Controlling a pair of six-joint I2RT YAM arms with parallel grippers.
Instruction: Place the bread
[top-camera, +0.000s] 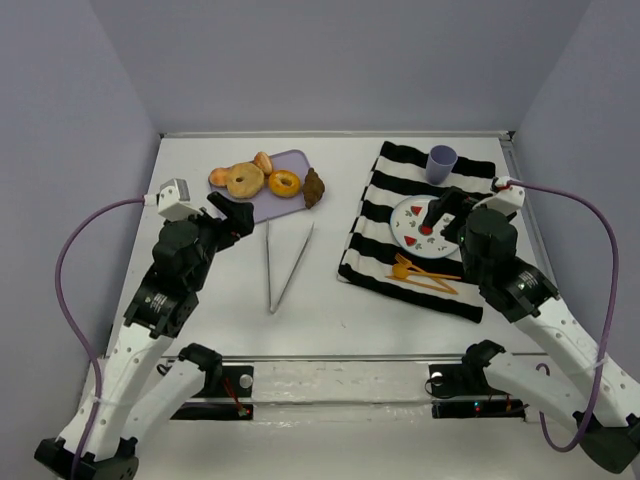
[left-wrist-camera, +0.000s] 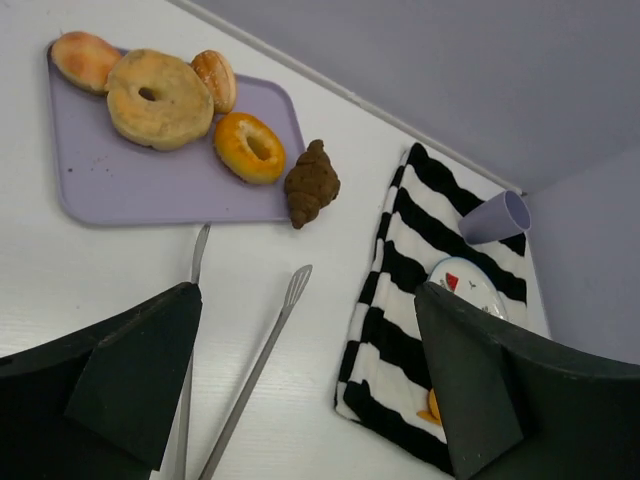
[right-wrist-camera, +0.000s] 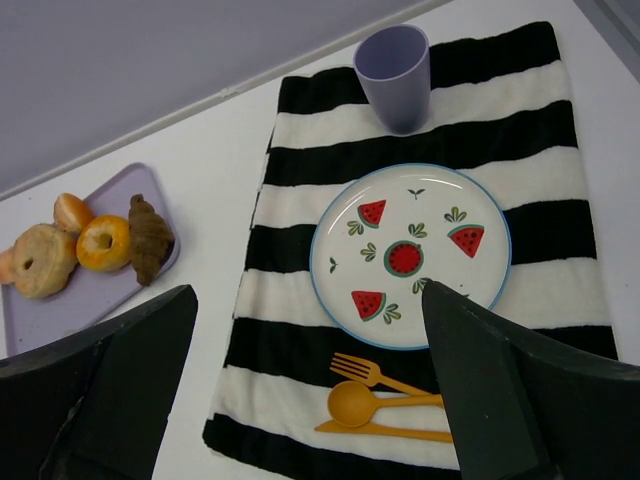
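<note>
A tray (top-camera: 295, 158) sits at the far left of the table (top-camera: 330, 320), a cloth (top-camera: 372, 262) at the far right, the two apart. On the tray, a bagel (top-camera: 245, 180) lies left of a doughnut (top-camera: 285, 183), one roll (top-camera: 263, 162) behind them, and another roll (top-camera: 218, 177) at the left end. The bread (top-camera: 314, 187) lies right of the doughnut, over the tray's right rim. Tongs (top-camera: 297, 262) lie on the table before the tray, left of the cloth, tips toward the tray. On the cloth, a plate (top-camera: 405, 222) lies in the middle, a cup (top-camera: 441, 163) behind it, and cutlery (top-camera: 425, 272) before it.
</note>
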